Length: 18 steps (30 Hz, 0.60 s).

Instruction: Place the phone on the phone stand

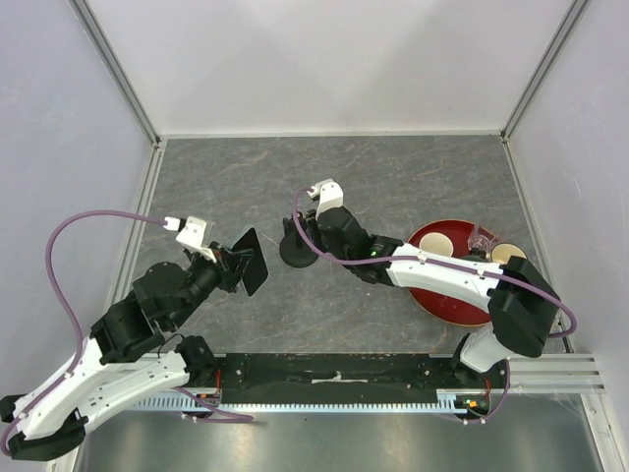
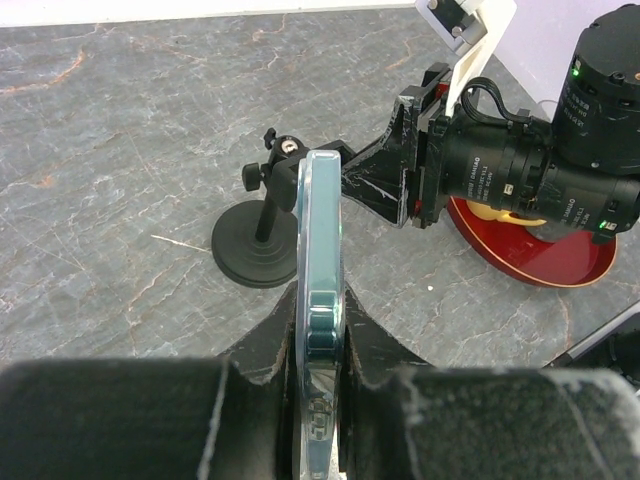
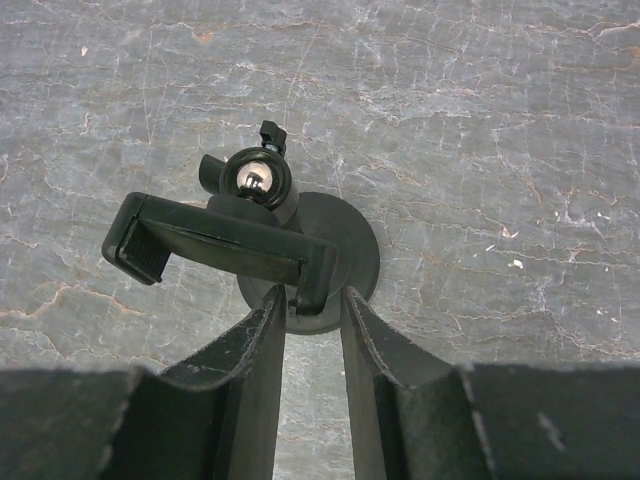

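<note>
My left gripper (image 1: pixel 241 264) is shut on the phone (image 1: pixel 254 262), a thin black slab held on edge above the table, just left of the phone stand (image 1: pixel 298 252). In the left wrist view the phone (image 2: pixel 322 220) stands edge-on between my fingertips (image 2: pixel 322 300), with the stand (image 2: pixel 255 248) right behind it. My right gripper (image 1: pixel 313 232) is at the stand's top. In the right wrist view its narrowly spaced jaws (image 3: pixel 313 292) straddle one end of the clamp holder (image 3: pixel 215 243), above the disc base (image 3: pixel 350 250).
A red plate (image 1: pixel 442 305) with small bowls (image 1: pixel 437 244) sits right of the stand, under my right arm. It also shows in the left wrist view (image 2: pixel 545 265). Enclosure walls ring the grey stone table top (image 1: pixel 393 177).
</note>
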### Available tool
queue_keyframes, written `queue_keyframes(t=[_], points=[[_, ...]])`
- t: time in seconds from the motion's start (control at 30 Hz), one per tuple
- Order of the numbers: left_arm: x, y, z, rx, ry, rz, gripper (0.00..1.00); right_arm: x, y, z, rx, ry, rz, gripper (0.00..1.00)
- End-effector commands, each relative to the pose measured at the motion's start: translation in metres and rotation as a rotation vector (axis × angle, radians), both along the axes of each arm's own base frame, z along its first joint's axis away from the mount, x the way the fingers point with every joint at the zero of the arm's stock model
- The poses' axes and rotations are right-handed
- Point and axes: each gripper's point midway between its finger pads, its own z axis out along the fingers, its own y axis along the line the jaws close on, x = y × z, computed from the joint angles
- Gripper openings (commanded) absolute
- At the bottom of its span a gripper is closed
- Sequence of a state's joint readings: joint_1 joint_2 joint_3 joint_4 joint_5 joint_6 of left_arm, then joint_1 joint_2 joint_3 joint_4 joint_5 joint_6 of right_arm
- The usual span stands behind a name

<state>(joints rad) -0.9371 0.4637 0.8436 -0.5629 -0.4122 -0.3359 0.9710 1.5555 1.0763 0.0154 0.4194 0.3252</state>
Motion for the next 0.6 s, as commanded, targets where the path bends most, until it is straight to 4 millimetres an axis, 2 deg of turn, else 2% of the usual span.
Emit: queue_keyframes(t=[0.0, 0.57], points=[[0.0040, -0.0120, 0.0331, -0.124, -0.059, -0.015, 0.02, 0.0073, 0.0032, 0.0384, 0.071, -0.073, -0.012, 0.35], [0.0029, -0.0170, 0.0309, -0.130, -0.044, -0.033, 0.02, 0.0136, 0.0086, 0.0431, 0.063, -0.086, -0.006, 0.28]])
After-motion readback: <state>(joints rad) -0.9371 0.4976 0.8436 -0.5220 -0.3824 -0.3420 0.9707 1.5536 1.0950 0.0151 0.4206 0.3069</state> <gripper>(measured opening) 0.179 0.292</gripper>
